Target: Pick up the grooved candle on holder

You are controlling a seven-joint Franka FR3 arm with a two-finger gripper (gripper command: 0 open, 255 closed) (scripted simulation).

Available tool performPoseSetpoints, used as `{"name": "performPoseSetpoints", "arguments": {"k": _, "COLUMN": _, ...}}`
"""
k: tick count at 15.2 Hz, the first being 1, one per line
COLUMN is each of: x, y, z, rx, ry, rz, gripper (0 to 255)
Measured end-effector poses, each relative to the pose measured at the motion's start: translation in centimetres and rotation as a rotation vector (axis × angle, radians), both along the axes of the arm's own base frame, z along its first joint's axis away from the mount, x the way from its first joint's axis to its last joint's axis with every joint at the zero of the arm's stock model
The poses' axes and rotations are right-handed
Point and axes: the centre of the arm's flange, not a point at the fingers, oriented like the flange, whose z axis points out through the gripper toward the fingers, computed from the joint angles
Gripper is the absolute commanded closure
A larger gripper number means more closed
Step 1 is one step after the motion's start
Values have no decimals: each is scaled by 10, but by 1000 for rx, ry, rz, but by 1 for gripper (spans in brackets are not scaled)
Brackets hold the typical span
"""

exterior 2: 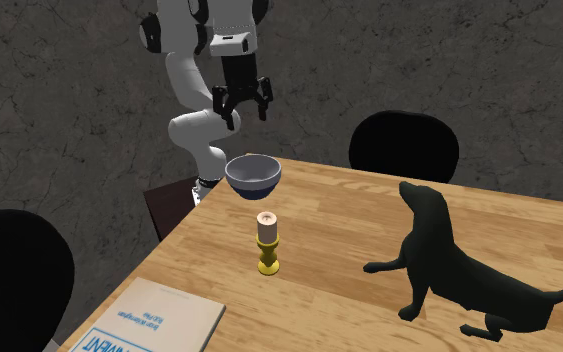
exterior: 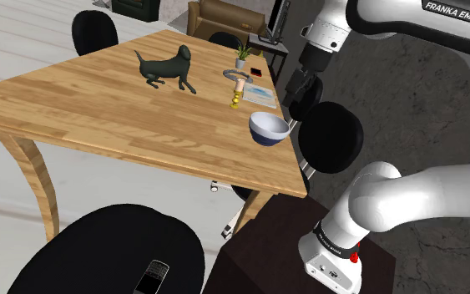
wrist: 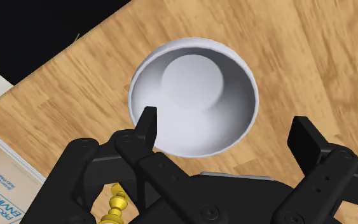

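Shoulder view first: the table (exterior: 99,108) fills the upper left and middle of the frame. The candle (exterior: 236,94) stands upright right of centre, between the dog (exterior: 168,67) and the bowl (exterior: 269,128), with a book (exterior: 258,93) just beside it. The gripper (exterior: 295,104) hangs at upper right, above the table's edge near the bowl and well apart from the candle.

Over to the second exterior view: the candle is dead centre, a pale grooved stub on a slim gold holder (exterior 2: 268,266) with bare tabletop all round it. The bowl sits behind it toward the top of the frame, and the gripper hovers above the bowl, jaws spread and carrying nothing.

Wrist view now: the two fingers (wrist: 147,124) stand wide apart with the bowl between and beyond them, untouched. The gold holder peeks out beside the hand's body, on the book's side, so the aim is on the wrong thing.

How will it handle? It looks light and stiff but tall on a narrow foot, so a sideways nudge could topple it. The holder's turned stem looks knobbly and thin, a poor place to pinch. The grooved body is the better bet: come straight down and close across it, below the top rim. The candle may only sit loose in the holder, so lift gently.
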Motion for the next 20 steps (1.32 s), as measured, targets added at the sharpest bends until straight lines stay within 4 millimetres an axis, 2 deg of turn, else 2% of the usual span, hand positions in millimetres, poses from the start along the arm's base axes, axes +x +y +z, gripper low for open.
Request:
{"name": "performPoseSetpoints", "arguments": {"k": 2, "x": 6, "y": -2, "z": -1, "rx": -2, "ry": 2, "rz": 1, "gripper": 0}}
{"name": "performPoseSetpoints", "arguments": {"k": 4, "x": 25, "y": -11, "z": -4, "rx": -6, "ry": 11, "rz": 5, "gripper": 0}}
{"name": "performPoseSetpoints", "arguments": {"k": 16, "x": 179, "y": -69, "z": -26, "rx": -47, "ry": 77, "rz": 33, "gripper": 0}}
{"name": "performPoseSetpoints", "arguments": {"k": 20, "x": 229, "y": -87, "z": -40, "rx": -61, "ry": 98, "rz": 43, "gripper": 0}}
